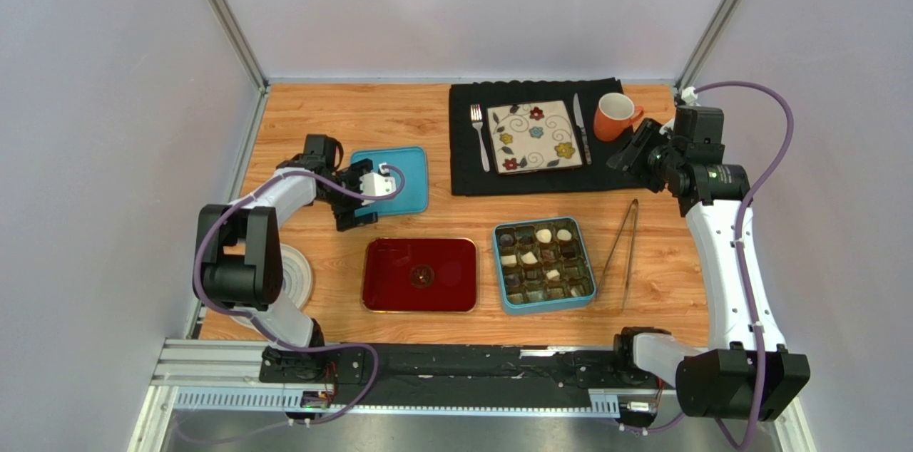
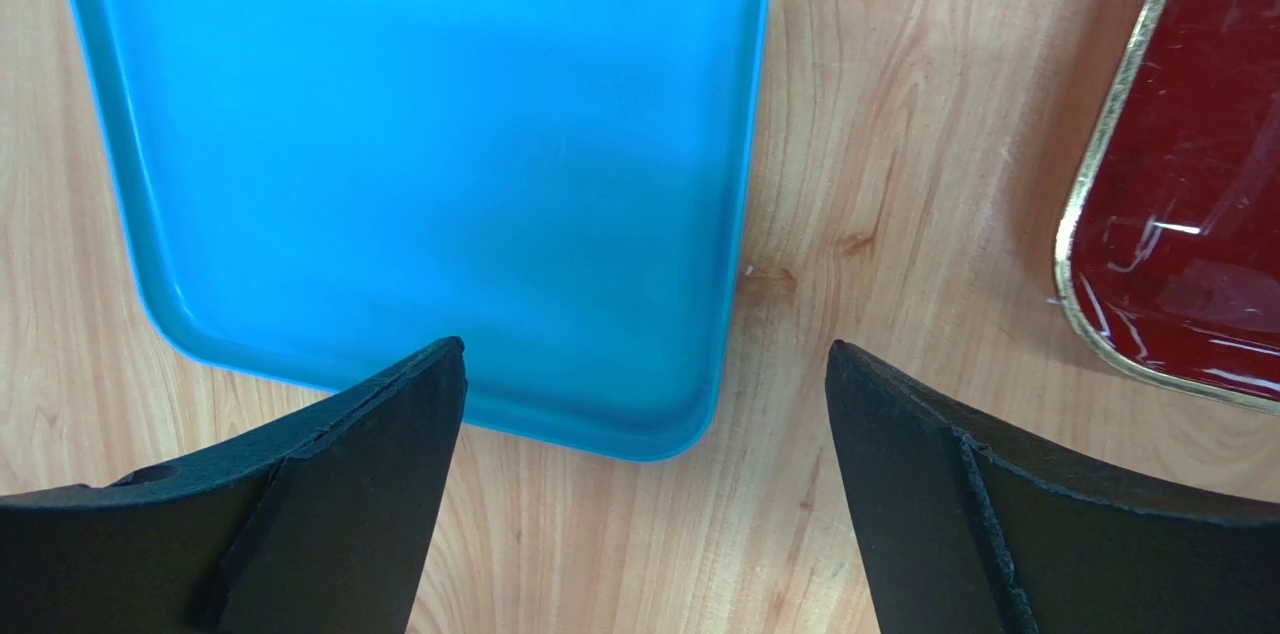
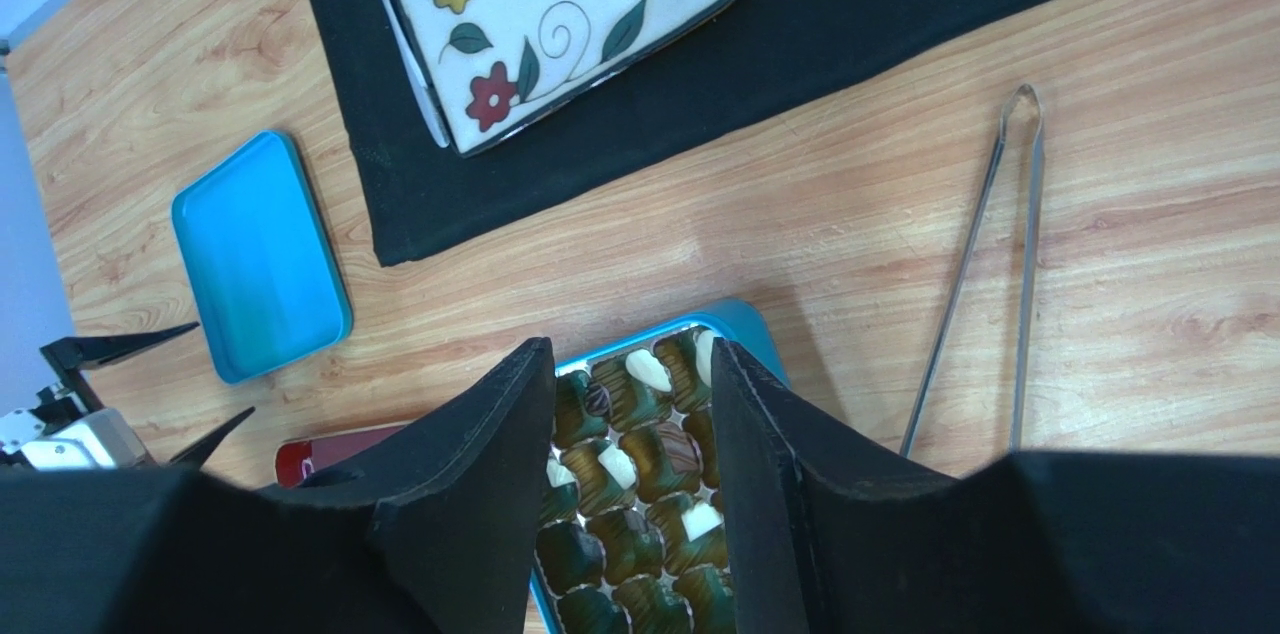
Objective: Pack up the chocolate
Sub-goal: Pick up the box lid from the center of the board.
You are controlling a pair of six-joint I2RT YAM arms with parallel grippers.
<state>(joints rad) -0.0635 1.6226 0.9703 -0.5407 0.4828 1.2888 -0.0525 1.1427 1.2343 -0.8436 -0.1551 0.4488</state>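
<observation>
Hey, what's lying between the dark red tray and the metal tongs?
The teal box holding the chocolate, clear in the top view. It touches neither the dark red tray nor the tongs; there is a gap on each side.

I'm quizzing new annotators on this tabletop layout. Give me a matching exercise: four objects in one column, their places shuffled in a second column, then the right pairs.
Objects
1. tongs
2. orange mug
3. blue tray
4. dark red tray

Places
A. at the right edge of the black mat, beside the knife
B. partly under the open left end effector
C. on bare wood, right of the teal box holding the chocolate
D. on bare wood, left of the teal box

Pairs: 1-C, 2-A, 3-B, 4-D
</observation>
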